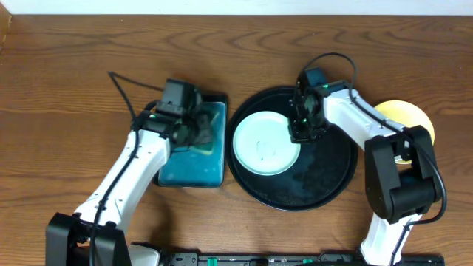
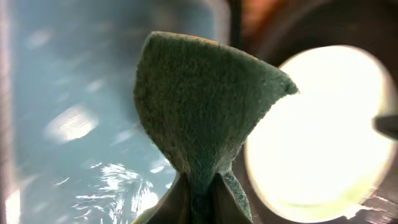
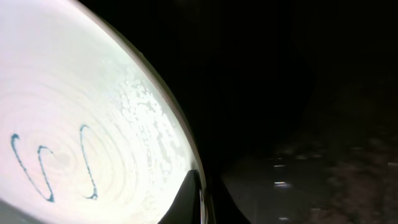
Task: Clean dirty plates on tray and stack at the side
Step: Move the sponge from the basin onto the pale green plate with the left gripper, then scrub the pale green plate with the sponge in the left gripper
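Two plates in view from where I'm sitting. The mint plate [image 1: 262,148] lies flat inside the tray [image 1: 325,177], pushed toward the 9 o'clock side. The yellow plate [image 1: 403,114] is off on the table [image 1: 66,96] at about 3 o'clock from the tray, partly hidden behind the right arm.

The right gripper [image 1: 304,131] is down at the mint plate's 2 o'clock edge. On the right wrist cam it looks pinched onto the rim, one finger [image 3: 186,199] over the face and the rim running in between. That cam also shows a dark teal scribble [image 3: 50,165] on the plate's face, plus a wet-looking patch near the rim.

The left gripper [image 1: 198,127] hangs over the teal tray [image 1: 192,166], just beside the black one at its 9 o'clock. Its fingers are clamped on a green sponge [image 2: 199,106], which fans out wide past the tips. The teal tray's floor looks wet and shiny below it.
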### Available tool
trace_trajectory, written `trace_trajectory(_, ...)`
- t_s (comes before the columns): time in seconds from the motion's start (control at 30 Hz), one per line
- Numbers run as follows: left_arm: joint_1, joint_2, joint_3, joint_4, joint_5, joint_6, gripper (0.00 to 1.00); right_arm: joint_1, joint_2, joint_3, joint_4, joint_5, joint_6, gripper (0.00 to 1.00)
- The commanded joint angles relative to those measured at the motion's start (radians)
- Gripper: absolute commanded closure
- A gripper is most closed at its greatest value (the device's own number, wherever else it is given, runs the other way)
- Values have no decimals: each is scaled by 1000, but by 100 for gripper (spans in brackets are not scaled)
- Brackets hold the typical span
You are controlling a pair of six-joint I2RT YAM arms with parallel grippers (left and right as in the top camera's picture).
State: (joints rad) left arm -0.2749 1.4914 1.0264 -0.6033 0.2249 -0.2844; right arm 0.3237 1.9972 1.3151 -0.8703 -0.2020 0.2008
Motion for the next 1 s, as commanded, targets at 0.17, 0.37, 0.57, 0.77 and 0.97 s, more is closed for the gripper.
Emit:
trace_trajectory(0.17, -152, 18, 18, 121, 51, -139, 93, 61, 4, -6, -19, -12, 23, 99)
trace_trajectory(0.37, -264, 122, 18, 263, 51, -258, 93, 63, 4, -6, -33, -11, 23, 99)
trace_trajectory(0.57, -335, 256, 18, 375, 56, -345, 92, 63, 4, -6, -35, -11, 23, 99)
trace_trajectory(0.77, -394, 366, 18, 396, 47, -353, 92, 63, 4, -6, -35, -11, 23, 99)
trace_trajectory(0.97, -381, 390, 18, 220, -111, -353, 93, 63, 4, -6, -39, -11, 23, 99)
